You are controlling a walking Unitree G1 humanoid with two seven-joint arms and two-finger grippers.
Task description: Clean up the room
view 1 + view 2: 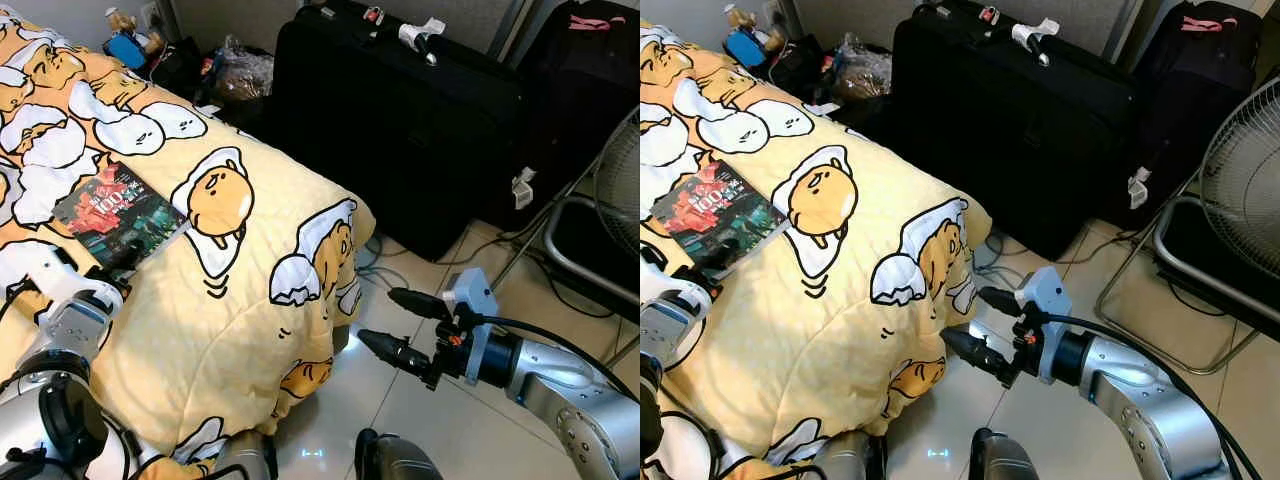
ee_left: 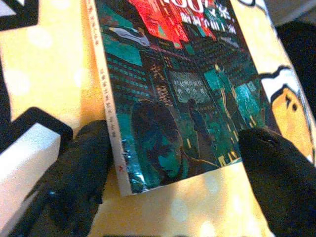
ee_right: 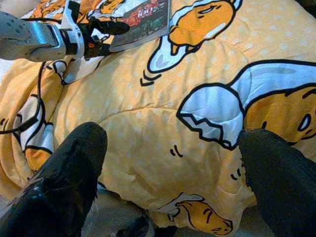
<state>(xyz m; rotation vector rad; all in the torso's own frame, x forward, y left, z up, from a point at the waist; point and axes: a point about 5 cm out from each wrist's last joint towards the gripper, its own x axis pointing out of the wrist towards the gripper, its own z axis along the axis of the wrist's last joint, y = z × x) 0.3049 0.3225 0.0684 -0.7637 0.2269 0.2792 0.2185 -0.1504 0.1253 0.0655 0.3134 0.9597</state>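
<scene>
- Covering the bed, yellow quilt (image 1: 230,300), egg-character print, lies under and ahead of both grippers.
- Right gripper (image 1: 400,325): fingers spread, empty, just off the quilt's hanging edge.
- Left gripper (image 2: 173,163): fingers parted, straddling the book's near corner.
- Book (image 1: 118,215): flat on quilt.

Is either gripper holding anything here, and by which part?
Nothing is held. The left gripper is open, its fingers either side of the red-and-teal paperback book's near end on the yellow quilt. The right gripper hangs open.
</scene>
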